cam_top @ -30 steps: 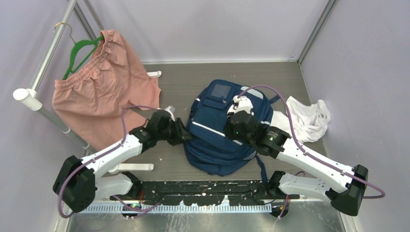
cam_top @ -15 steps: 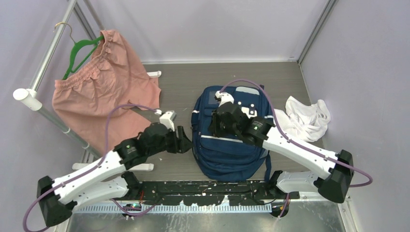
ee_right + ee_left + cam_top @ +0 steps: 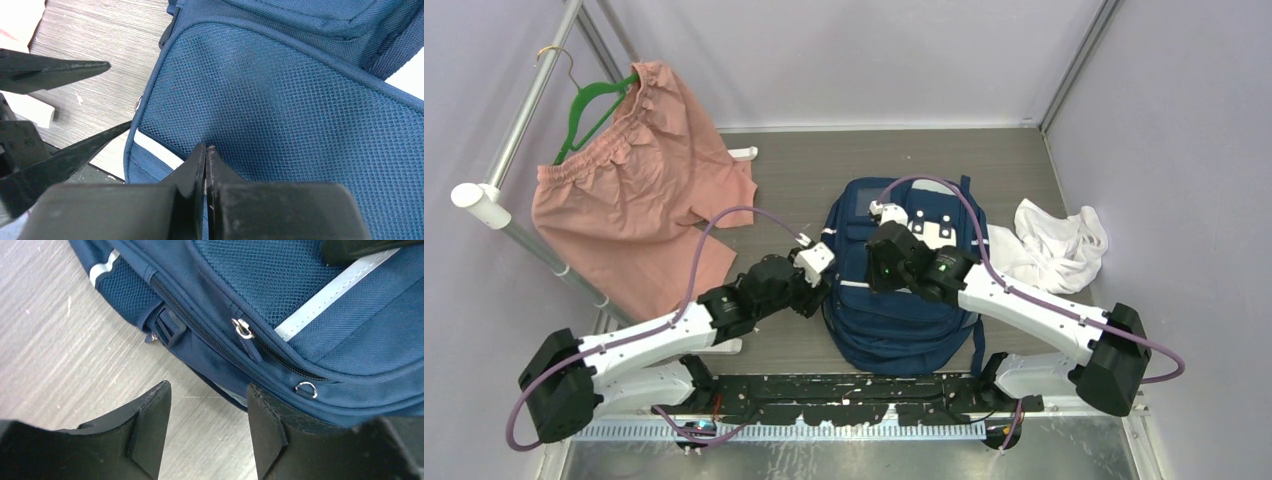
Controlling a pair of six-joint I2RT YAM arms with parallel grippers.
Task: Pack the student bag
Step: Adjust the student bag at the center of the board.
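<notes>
The right pincer (image 3: 205, 146) is clenching shut against the bag (image 3: 894, 330) while the released left pincer (image 3: 209, 387) is nearing the zip pull (image 3: 243, 330) ahead, likely for opening.

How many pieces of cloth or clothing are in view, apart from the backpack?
2. The pink shorts hang on a green hanger at the far left; the white cloth lies crumpled just right of the student bag. Something could be hidden under the bag.

A robot test booth: plain lilac walls (image 3: 874, 50), metal corner posts (image 3: 1078, 60).
</notes>
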